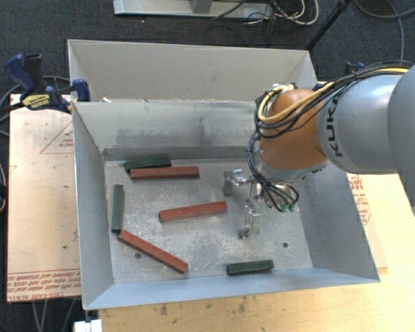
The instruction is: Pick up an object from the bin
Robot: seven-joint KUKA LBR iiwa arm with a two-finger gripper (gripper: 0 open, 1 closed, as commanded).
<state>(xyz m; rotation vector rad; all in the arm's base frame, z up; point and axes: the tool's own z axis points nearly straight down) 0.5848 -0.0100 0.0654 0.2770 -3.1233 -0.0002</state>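
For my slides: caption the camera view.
Claw low in the grey bin, between a red-brown bar and a dark green bar.

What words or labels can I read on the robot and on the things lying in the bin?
"KUKA": dark letters running down the grey arm, next to its orange cover.
Grey bin, red bars and dark green bars: no writing to be seen on them.

Silver-grey arm (380,123) w/ KUKA lettering, orange wrist cover (290,135), yellow & blk cables (273,101), small metal gripper (247,221)
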